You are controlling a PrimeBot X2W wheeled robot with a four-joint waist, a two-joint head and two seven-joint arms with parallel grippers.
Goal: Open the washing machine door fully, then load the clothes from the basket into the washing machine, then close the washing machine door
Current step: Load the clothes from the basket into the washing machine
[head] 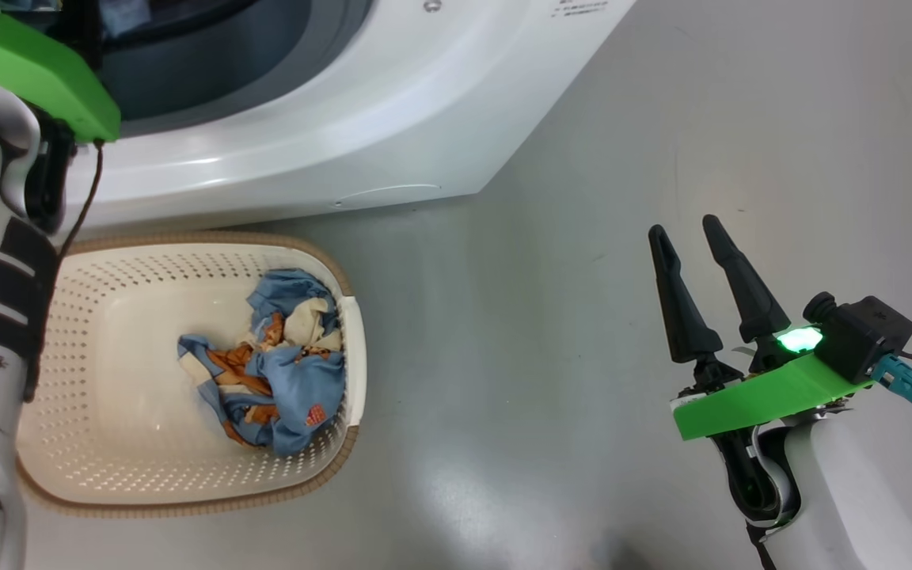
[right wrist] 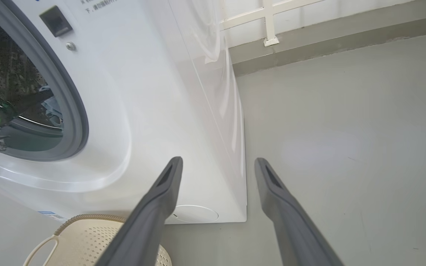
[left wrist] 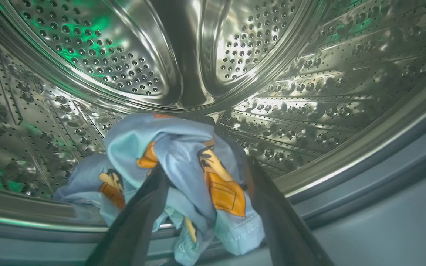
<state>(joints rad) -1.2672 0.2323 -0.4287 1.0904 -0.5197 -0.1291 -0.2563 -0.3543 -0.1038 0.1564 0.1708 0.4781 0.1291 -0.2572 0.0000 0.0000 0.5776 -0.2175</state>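
The clothes lie in two places. At the left, one light-blue garment rests at the front lip of the steel drum inside the washing machine. The left gripper reaches in there, its two dark fingers standing wide apart on either side of the cloth. Before the machine, the basket sits on the grey floor, with the remaining crumpled heap lying toward its right wall. Well to the right, the right gripper hangs above the floor, its fingers spread and nothing between them.
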